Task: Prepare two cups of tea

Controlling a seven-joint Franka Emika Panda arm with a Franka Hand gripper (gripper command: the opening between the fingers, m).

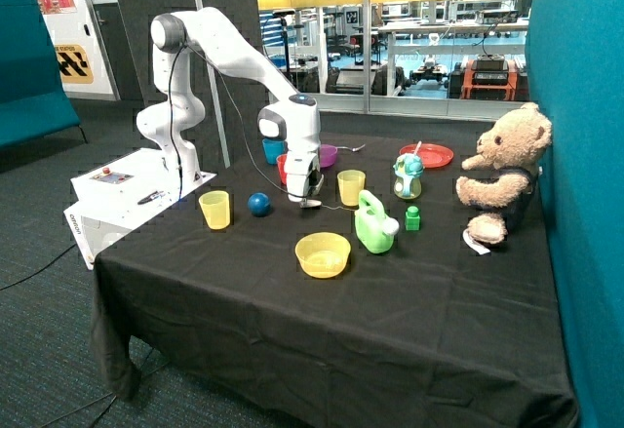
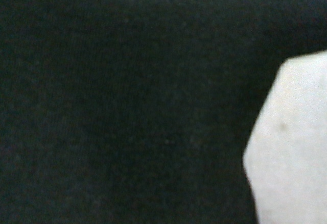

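1. Bench [image 1: 322, 321]: black cloth, carries everything. Arm reaches out from its base to mid-bench, wrist pointing straight down.
2. Claw [image 1: 308, 197]: tips at or just above the cloth, between the yellow cup [image 1: 351, 187] and the blue ball [image 1: 258, 204]. Can't tell if fingers are apart or together; too small in outside view, not shown in wrist view.
3. Red cup [image 1: 282, 168] and blue cup [image 1: 273, 149]: directly behind the arm's wrist, partly hidden by it, blue one farther back, purple bowl [image 1: 329, 156] just beside. Both look upright; contents not visible.
4. Tea bag [image 1: 311, 204]: small pale scrap on the cloth right at the claw tips. Wrist view shows dark cloth w/ a pale flat piece [image 2: 291, 142] at one edge, prob. the same bag. So bag sits right under the claw but off-centre, not between the fingers' midline.
5. Key relation: bag is at the tips, cups close behind the wrist. Judgement: bag pick step, no tea seen in either cup yet. Needs a small sideways shift to centre.
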